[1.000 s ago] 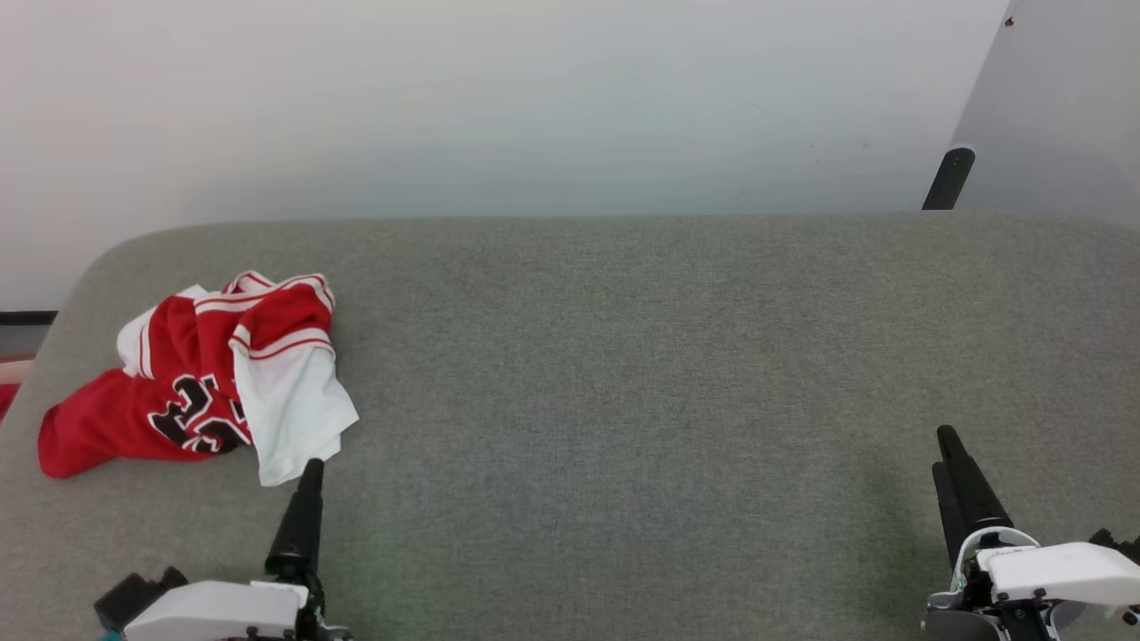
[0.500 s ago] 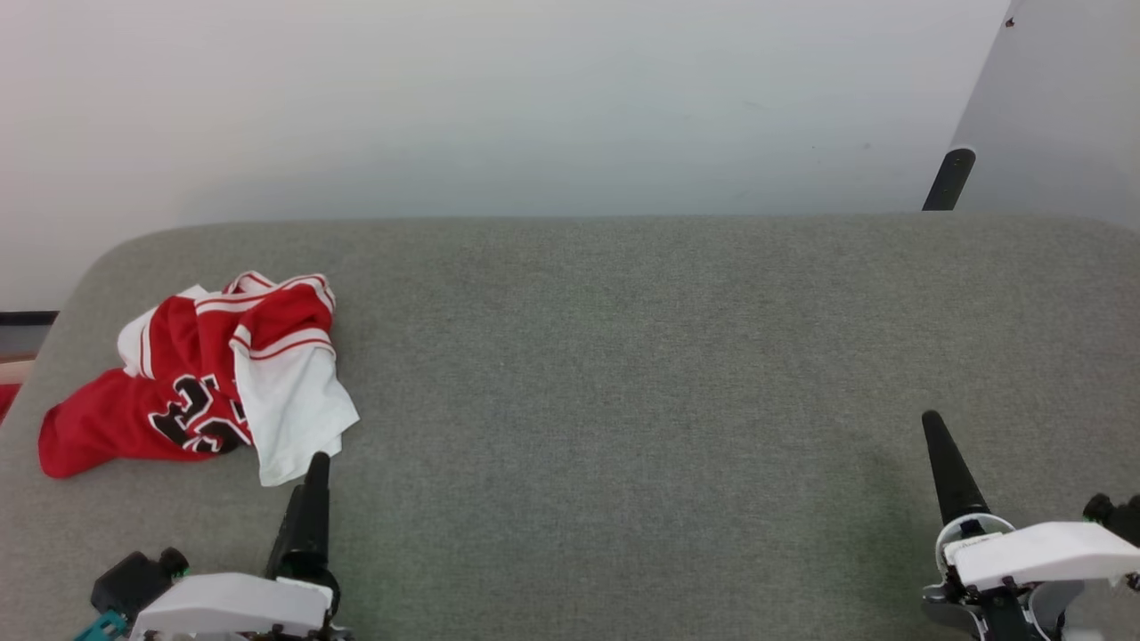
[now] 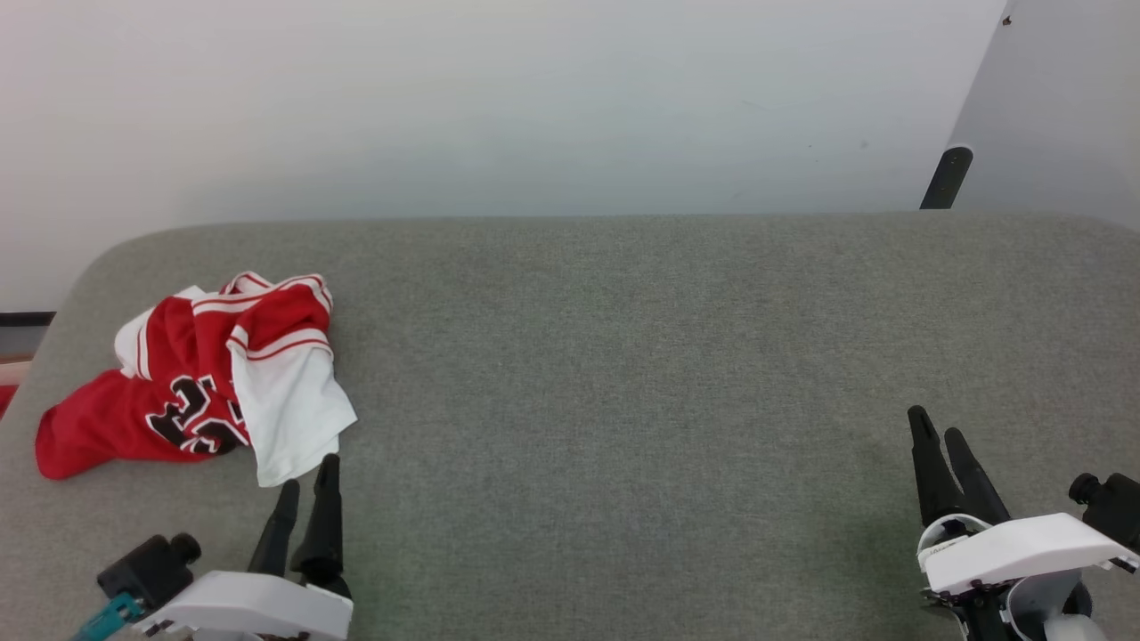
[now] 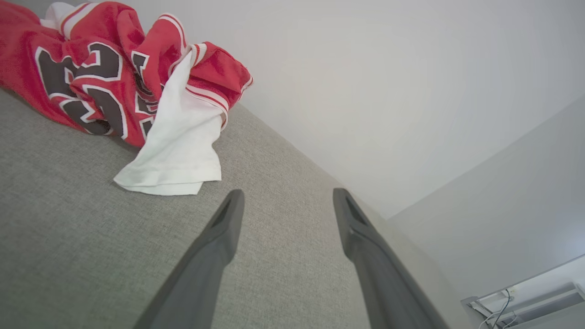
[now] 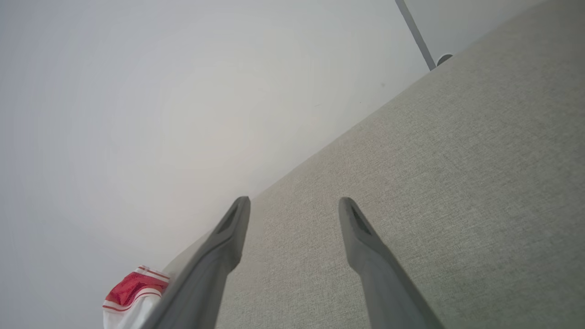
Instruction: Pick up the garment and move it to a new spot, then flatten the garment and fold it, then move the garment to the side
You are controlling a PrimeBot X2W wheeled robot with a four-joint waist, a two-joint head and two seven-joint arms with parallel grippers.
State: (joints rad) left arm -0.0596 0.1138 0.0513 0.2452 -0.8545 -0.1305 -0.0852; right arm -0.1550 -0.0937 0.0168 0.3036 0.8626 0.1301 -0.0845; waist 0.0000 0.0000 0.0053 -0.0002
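- The garment (image 3: 196, 378) lay crumpled at the far left of the desk (image 3: 623, 356), near its rounded corner. Its long axis ran from a red end at the near left up to the striped trim (image 3: 267, 287) at the far right, with the numerals (image 3: 191, 414) facing up.
- Its white sleeve (image 3: 294, 418) pointed toward the near edge.
- The left pincer (image 3: 310, 472) stood wide and empty just short of the sleeve's hem, not touching it.
- The right pincer (image 3: 934, 423) stood wide and empty over bare desk, well apart from the garment.
- A dark post (image 3: 946, 178) rose beyond the far right edge.
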